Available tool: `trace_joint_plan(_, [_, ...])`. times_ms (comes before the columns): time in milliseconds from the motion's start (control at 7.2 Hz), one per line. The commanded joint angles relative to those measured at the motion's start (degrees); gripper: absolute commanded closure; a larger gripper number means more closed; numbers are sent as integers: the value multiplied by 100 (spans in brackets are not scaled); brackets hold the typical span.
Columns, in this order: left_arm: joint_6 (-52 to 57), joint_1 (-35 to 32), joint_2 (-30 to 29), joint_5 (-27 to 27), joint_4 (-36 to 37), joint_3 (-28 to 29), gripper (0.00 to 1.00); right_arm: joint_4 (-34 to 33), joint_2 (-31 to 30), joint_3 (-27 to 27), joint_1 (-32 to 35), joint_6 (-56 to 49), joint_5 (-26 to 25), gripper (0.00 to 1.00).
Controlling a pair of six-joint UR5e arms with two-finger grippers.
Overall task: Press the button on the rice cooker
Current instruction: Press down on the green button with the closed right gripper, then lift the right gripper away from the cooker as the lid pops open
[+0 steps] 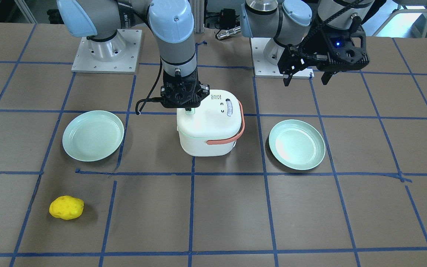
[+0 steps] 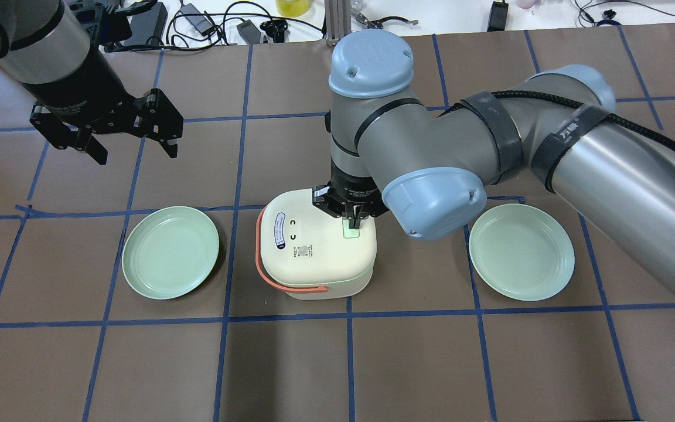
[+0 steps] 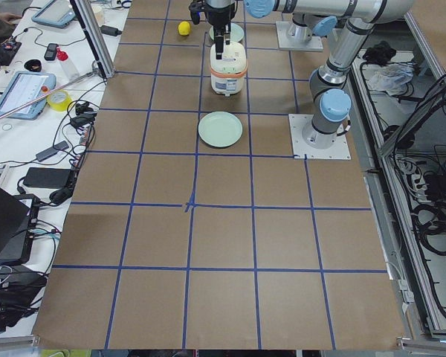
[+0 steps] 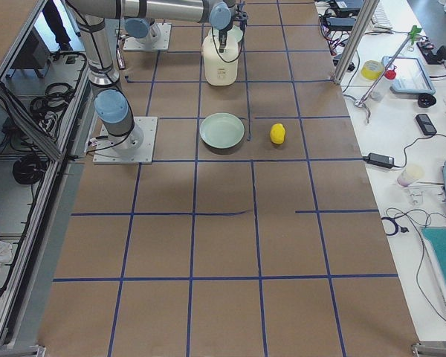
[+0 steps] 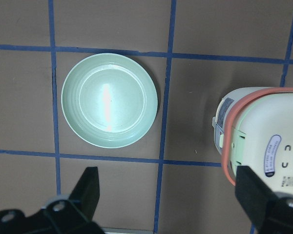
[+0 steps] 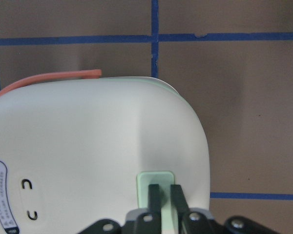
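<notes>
rice cooker (image 2: 314,258) button (image 6: 156,177) under your right gripper (image 6: 164,191)
you'll find the white cooker mid-table (image 2: 431,363) between two green plates (image 2: 170,252) (image 2: 522,252); the right gripper's fingers are pinched together, tips on the pale green button at the lid's edge. your left gripper (image 2: 136,153) hangs spread wide above the table, well apart from the cooker.

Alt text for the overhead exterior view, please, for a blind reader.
The right gripper, fingers together, points down at the pale green button atop a white rice cooker. A green plate lies left of the cooker and a second plate right of it; the left gripper hangs open at upper left.
</notes>
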Motion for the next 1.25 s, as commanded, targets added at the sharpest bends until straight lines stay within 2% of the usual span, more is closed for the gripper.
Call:
trace_joint_plan(0, [-8, 0, 0, 0, 0, 0, 0, 127, -154, -379, -109, 36, -209, 0])
trace_joint_plan(278, [0, 0, 0, 0, 0, 0, 0, 276, -233, -792, -467, -51, -437, 0])
trace_joint_plan(833, [-8, 0, 0, 0, 0, 0, 0, 1198, -383, -1601, -1697, -1313, -395, 0])
trace_joint_plan(1111, [0, 0, 0, 0, 0, 0, 0, 1411, -515, -1717, -2190, -2071, -421, 0])
